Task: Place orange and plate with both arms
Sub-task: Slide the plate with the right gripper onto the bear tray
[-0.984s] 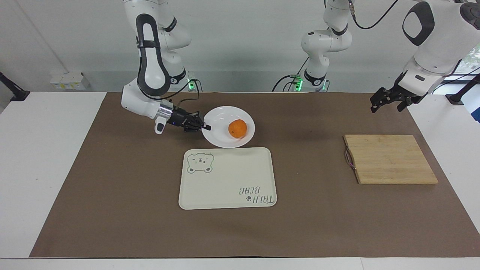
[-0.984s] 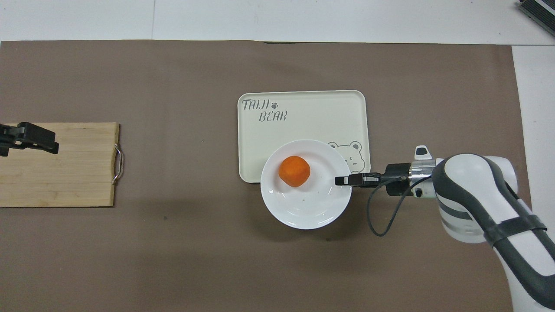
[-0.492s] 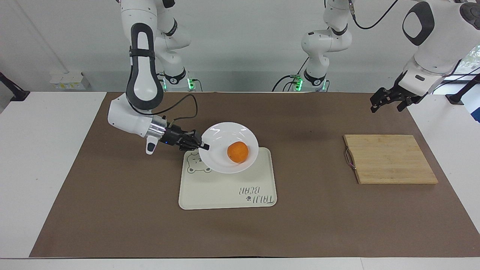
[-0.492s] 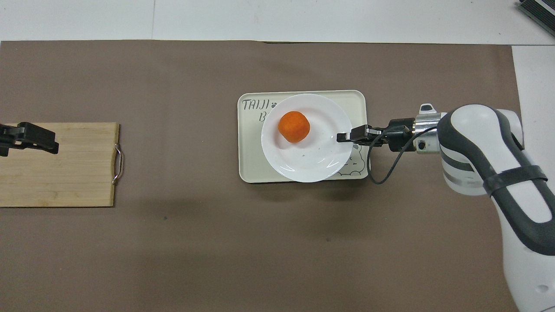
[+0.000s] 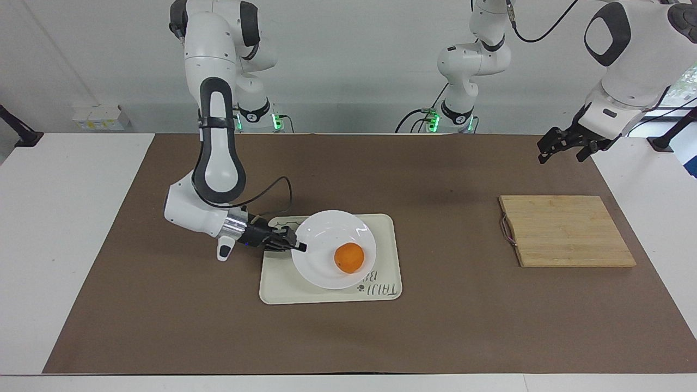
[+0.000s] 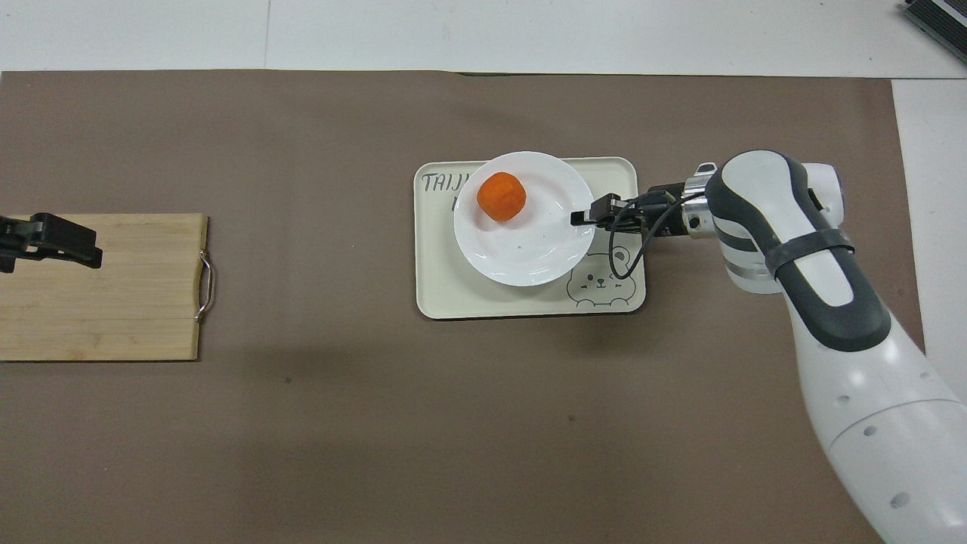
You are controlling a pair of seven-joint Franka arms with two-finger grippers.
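The white plate [image 5: 331, 228] carries the orange [image 5: 349, 257] and sits low over the cream bear tray [image 5: 280, 286]; I cannot tell whether it rests on the tray. My right gripper [image 5: 298, 246] is shut on the plate's rim at the edge toward the right arm's end. In the overhead view the plate [image 6: 521, 253], the orange [image 6: 501, 196] and the right gripper [image 6: 582, 218] lie over the tray's half farther from the robots [image 6: 453, 298]. My left gripper [image 5: 561, 148] waits open and empty in the air over the left arm's end of the table.
A bamboo cutting board [image 5: 566, 231] with a small metal handle lies toward the left arm's end; in the overhead view the left gripper [image 6: 53, 240] covers part of the board [image 6: 113, 310]. A brown mat covers the table.
My right gripper has carried the plate with the orange away from the robots, from the mat onto the area over the tray, and lowered it. The left arm has not moved.
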